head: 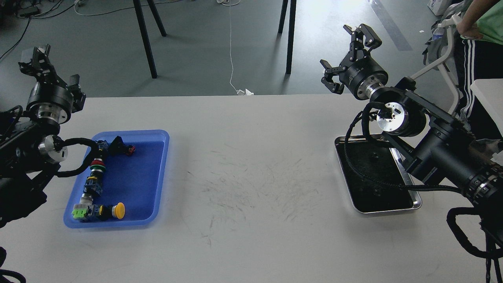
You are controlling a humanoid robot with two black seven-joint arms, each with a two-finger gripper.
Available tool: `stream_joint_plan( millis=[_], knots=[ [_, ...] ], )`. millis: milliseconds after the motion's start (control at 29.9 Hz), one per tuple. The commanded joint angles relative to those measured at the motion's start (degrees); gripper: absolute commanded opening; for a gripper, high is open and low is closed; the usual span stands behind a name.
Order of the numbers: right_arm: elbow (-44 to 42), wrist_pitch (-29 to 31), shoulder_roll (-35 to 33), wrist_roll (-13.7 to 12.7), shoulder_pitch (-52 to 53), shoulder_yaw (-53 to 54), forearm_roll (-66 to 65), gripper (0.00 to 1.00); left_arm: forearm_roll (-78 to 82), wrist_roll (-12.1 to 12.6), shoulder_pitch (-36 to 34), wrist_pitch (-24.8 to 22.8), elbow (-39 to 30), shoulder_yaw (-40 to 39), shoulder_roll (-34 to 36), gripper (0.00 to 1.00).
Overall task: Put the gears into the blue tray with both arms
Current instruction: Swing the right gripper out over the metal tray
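Note:
The blue tray (137, 177) lies on the white table at the left. At the right, the silver metal tray (412, 196) has a dark inside where two tiny black gears (374, 156) (376, 191) barely show. My left gripper (53, 72) hangs open and empty above the table's far left corner, behind the blue tray. Beyond the far end of the silver tray my right gripper (346, 53) is raised, also open and empty. That arm's forearm and cable cross over the silver tray's right side.
A row of coloured push-button switches (96, 167) fills the blue tray's left side. Black stand legs (145, 39) (289, 35) and a white cable are on the floor behind the table. A person (479, 23) stands at the far right.

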Motion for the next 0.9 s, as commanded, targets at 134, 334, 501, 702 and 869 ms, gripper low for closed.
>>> stream_joint_plan(
  millis=[134, 334, 501, 702, 869],
  knots=[
    [-0.6, -0.3, -0.9, -3.6, 0.9, -6.9, -0.8, 0.99, 0.4, 0.0, -2.2, -2.8, 3.5, 11.8, 0.7, 0.99],
    [0.7, 1.6, -5.3, -10.4, 5.0, -14.8, -1.1, 0.99, -0.2, 0.0, -4.6, -19.2, 0.6, 15.9, 5.3, 0.99],
    [2.8, 3.2, -8.5, -10.2, 7.8, -20.5, -1.5, 0.99, 0.5, 0.0, -6.5, -18.4, 0.5, 22.1, 5.2, 0.99],
    [7.9, 4.1, -12.1, -9.9, 10.3, -27.9, -9.4, 0.99, 0.2, 0.0, -7.5, -14.5, 0.4, 22.7, 4.9, 0.99],
    [12.2, 4.4, -16.0, -9.6, 11.8, -30.1, -20.8, 0.99, 0.0, 0.0, -7.8, -13.8, 0.9, 23.1, 5.0, 0.99]
  ],
)
